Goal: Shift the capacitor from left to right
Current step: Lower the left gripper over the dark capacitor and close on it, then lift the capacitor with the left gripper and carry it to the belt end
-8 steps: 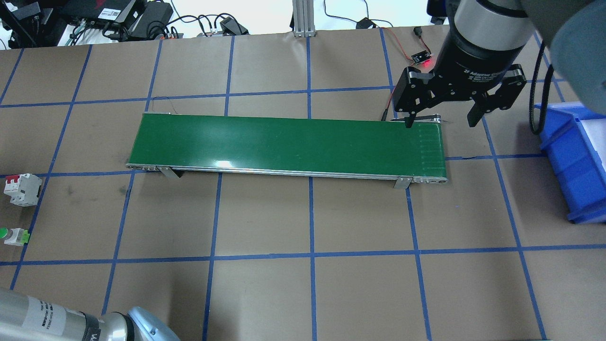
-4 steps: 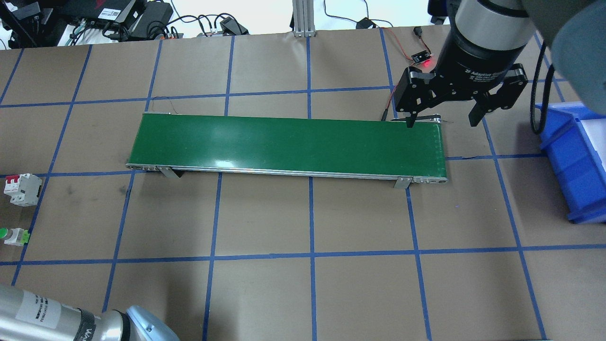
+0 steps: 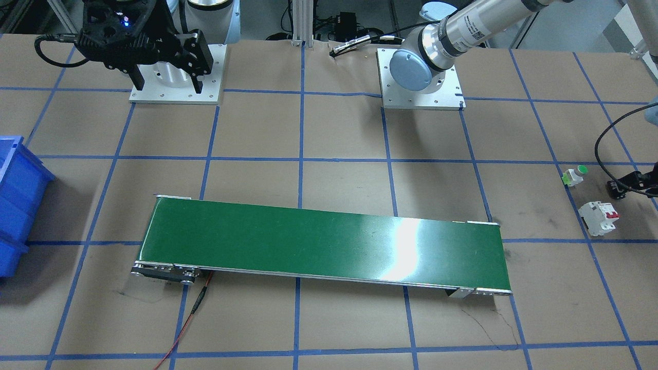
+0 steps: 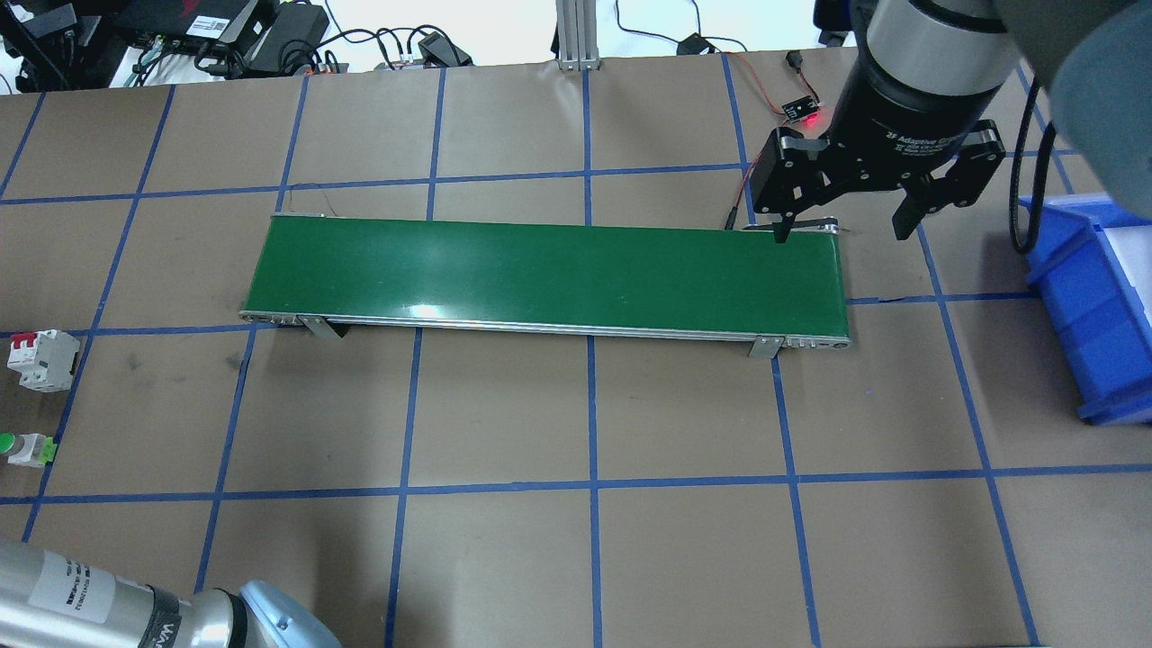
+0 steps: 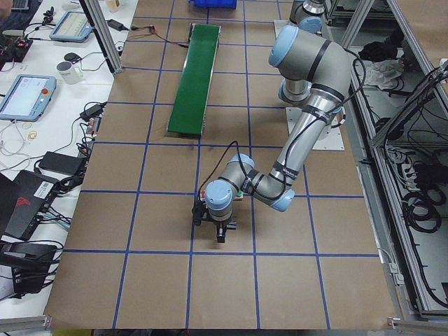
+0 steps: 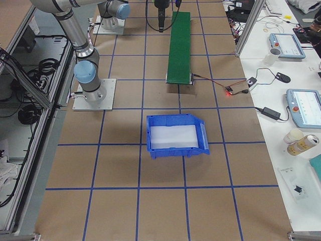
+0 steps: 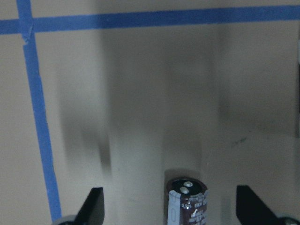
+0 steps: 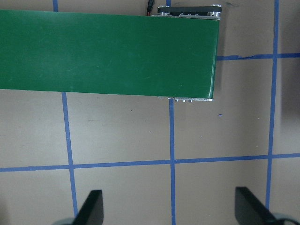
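Straddling upright capacitor (image 7: 187, 207), left end effector (image 7: 171, 208) spread wide, not touching; right end effector (image 4: 841, 232) spread.

The belt (image 4: 549, 270) ran across the counter (image 4: 594, 414), bin (image 4: 1093, 306) beyond its right end, breaker (image 4: 40, 360) and button (image 4: 25, 447) well off its left; capacitor (image 7: 187, 204) stood between the left hand's (image 7: 172, 206) spread fingers.
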{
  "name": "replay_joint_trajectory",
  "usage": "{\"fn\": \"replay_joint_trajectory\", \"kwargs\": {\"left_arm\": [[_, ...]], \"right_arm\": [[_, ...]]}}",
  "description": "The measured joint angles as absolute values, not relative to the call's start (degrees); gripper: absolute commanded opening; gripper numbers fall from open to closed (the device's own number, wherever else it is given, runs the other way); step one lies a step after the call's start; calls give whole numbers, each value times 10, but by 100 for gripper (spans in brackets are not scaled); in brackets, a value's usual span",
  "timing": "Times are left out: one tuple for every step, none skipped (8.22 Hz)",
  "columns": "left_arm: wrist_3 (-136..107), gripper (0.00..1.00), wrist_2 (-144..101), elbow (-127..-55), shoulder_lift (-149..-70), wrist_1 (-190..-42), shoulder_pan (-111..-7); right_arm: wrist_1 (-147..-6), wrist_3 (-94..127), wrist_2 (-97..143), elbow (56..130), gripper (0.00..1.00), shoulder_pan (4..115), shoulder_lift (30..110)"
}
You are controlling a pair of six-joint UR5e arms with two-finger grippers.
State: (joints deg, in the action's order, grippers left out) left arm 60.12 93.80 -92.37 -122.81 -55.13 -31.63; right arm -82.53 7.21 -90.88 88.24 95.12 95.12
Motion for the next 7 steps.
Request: {"fn": "replay_joint_trajectory", "kwargs": {"left_arm": [[601,100,938,-927,-1228,-553,-315],[600,100,938,-937,-1228,-555,-313],[599,94,938,-945,-1227,-555,-310],[599,77,938,-950,-1227,-555,-307],[600,57,937,-951,-1228,-555,-305],[601,40,937,-952,-1228,-555,-303],[602,32,937,-952,-1228,-555,-302]], "right_arm": [[-825,68,-908,882,100,951,951],[-825,66,-906,882,100,951,951],[-825,65,-907,882,100,951,951],[-825,64,-908,882,100,951,950],[-825,64,-909,882,100,951,950],[-826,64,-909,882,100,951,949],[-826,63,-909,882,100,951,948]]}}
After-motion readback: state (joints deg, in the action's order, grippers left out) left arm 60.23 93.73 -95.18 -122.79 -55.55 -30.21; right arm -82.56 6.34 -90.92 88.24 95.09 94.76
